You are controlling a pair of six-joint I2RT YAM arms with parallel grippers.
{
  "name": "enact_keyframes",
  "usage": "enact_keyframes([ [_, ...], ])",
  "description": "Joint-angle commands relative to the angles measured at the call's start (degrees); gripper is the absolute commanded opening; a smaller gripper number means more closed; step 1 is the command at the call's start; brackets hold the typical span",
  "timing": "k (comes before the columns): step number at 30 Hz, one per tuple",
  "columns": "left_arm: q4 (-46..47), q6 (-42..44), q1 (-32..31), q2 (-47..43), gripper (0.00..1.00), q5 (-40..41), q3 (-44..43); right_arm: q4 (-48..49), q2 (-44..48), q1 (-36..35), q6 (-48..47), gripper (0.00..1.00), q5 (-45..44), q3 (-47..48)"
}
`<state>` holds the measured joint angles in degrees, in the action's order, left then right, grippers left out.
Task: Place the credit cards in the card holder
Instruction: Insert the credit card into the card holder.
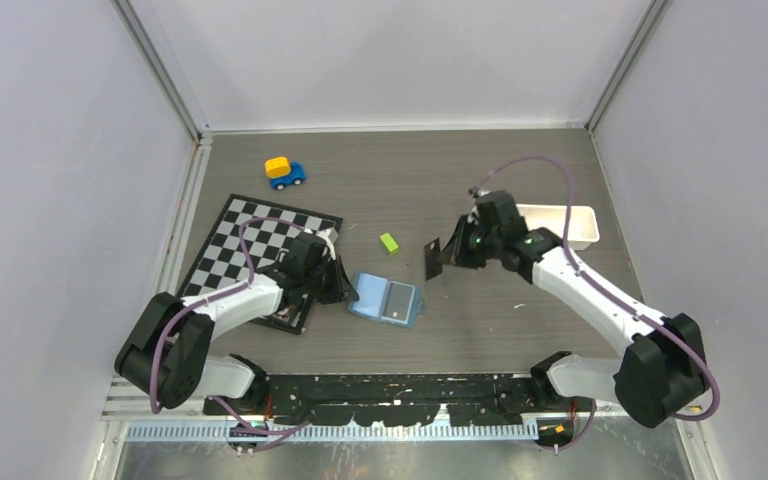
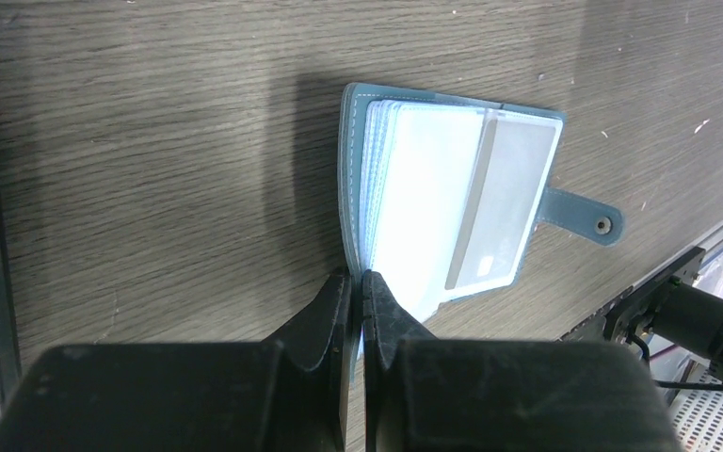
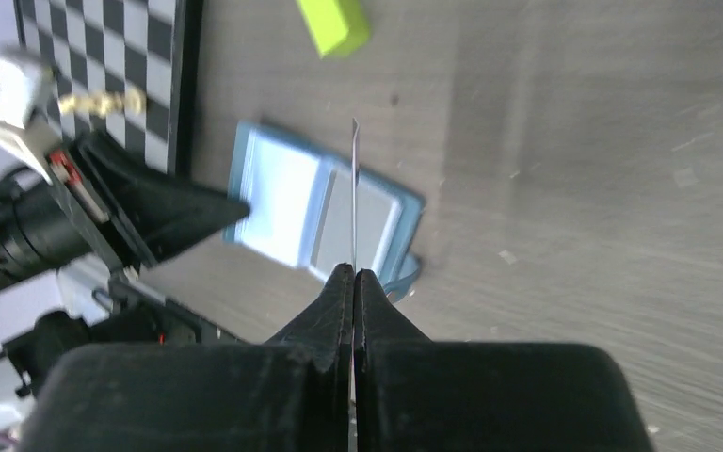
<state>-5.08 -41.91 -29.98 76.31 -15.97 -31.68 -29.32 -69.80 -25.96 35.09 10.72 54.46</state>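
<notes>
Lime block (image 1: 389,242) (checkerboard (image 1: 250,240) too) near the open card holder (image 1: 372,294)

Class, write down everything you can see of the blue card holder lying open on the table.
The card holder is a small teal-blue wallet, leather-like with pale stitching, lying open on the dark wood-grain table. Inside are pale, clear plastic sleeves. A strap with a snap sticks out from one cover. The left hand pinches the opposite cover's edge.

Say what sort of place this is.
Probably a robot test cell: left arm and right arm bolted to a walled-in table, with odd props like a toy car and checkerboard.
</notes>
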Motion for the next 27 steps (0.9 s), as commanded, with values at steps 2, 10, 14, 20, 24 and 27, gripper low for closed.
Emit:
enact_keyframes([
  [2, -1.86, -0.3, 0.01, 1.47, 0.0, 2.1, -0.05, 21.1, -3.12, -6.86, 11.03, 0.01, 10.09, -8.7],
  [10, -2.28, -0.11, 0.25, 2.53, 0.0, 2.45, -0.24, 36.9, -10.29, -12.88, 15.59, 0.0, 11.18, -16.38],
  [14, -2.44, 0.05, 0.35, 3.03, 0.0, 2.3, -0.38, 38.22, -12.1, -13.21, 16.03, 0.01, 10.57, -17.95],
  [20, -2.53, -0.01, 0.45, 3.37, 0.0, 2.19, -0.43, 39.05, -13.69, -13.33, 16.52, 0.01, 10.26, -19.37],
  [24, -2.53, -0.02, 0.45, 3.56, 0.0, 2.12, -0.45, 38.81, -13.66, -13.29, 16.67, 0.0, 9.76, -19.87],
  [27, -2.35, -0.1, 0.45, 3.76, 0.0, 2.0, -0.48, 39.33, -14.01, -13.36, 16.88, 0.01, 9.91, -20.34],
])
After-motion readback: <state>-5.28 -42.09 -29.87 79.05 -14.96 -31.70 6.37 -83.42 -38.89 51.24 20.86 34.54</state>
